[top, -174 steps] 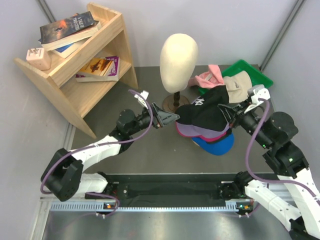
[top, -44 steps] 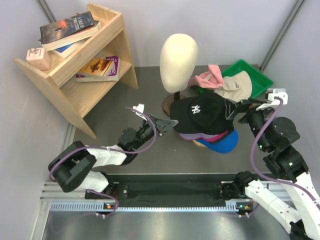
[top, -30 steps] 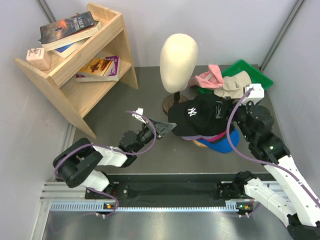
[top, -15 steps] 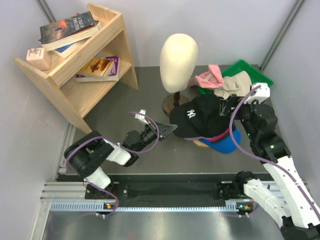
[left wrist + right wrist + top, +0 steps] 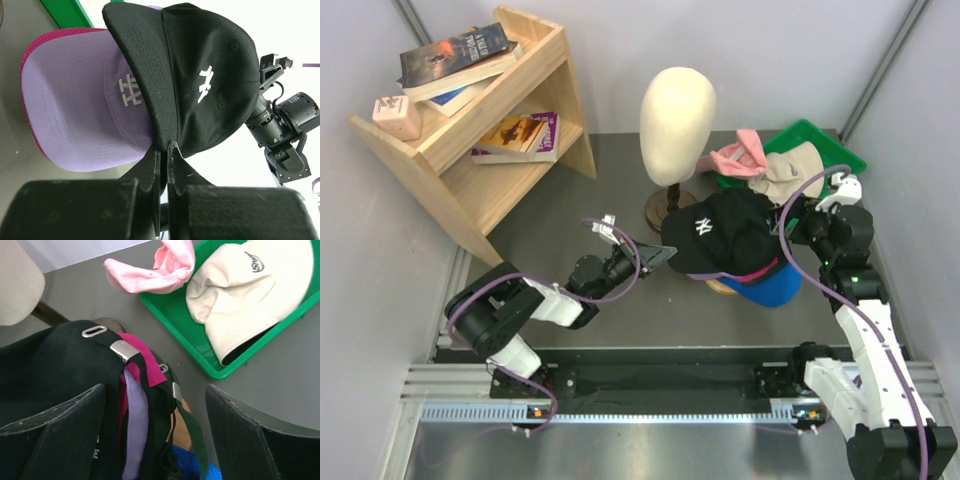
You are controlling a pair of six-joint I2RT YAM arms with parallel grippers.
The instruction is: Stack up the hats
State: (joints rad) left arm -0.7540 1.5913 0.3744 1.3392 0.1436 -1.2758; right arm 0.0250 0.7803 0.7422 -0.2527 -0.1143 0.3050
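Note:
A black cap with a white logo (image 5: pixel 720 232) tops a pile of hats, over a lavender cap (image 5: pixel 85 115), a magenta one (image 5: pixel 145 365) and a blue one (image 5: pixel 768 290). My left gripper (image 5: pixel 660 258) is shut on the black cap's brim (image 5: pixel 150 80); in the left wrist view the gripper (image 5: pixel 165 148) pinches the brim's edge. My right gripper (image 5: pixel 792 228) stands open at the back of the pile. In its wrist view the gripper (image 5: pixel 157 432) straddles the dangling back straps without pinching them. A light pink hat (image 5: pixel 155 270) and a cream hat (image 5: pixel 255 290) lie at the green tray (image 5: pixel 185 332).
A cream mannequin head (image 5: pixel 677 110) on a stand rises just behind the pile. A wooden shelf with books (image 5: pixel 480 120) fills the back left. The green tray (image 5: pixel 830 145) sits at the back right near the wall. A wooden stand (image 5: pixel 184 427) shows under the pile.
My right arm has swung out to the right while its jaws have opened wide around the straps. The left gripper has closed on the brim.

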